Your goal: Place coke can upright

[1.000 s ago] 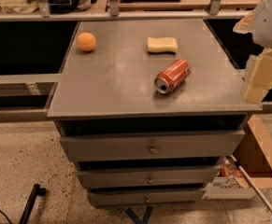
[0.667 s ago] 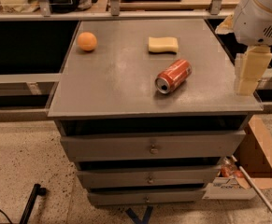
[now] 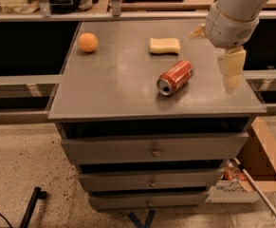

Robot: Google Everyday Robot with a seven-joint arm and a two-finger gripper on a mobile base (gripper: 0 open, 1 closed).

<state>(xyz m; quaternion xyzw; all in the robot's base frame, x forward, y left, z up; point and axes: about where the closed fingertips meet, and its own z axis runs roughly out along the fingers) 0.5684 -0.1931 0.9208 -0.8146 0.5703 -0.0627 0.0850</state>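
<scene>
The coke can is red with silver ends. It lies on its side near the middle right of the grey cabinet top, with its open end facing the front left. My gripper hangs from the white arm over the right side of the top, to the right of the can and above it. It is open and empty. One cream finger points down and the other sticks out to the left. It does not touch the can.
An orange ball sits at the back left of the top and a yellow sponge at the back middle. Three drawers are below the top. A cardboard box stands on the floor at the right. A shelf rail runs behind.
The arm and gripper have moved left from beyond the cabinet's right edge to over the top, closer to the can. The can, ball and sponge have not moved.
</scene>
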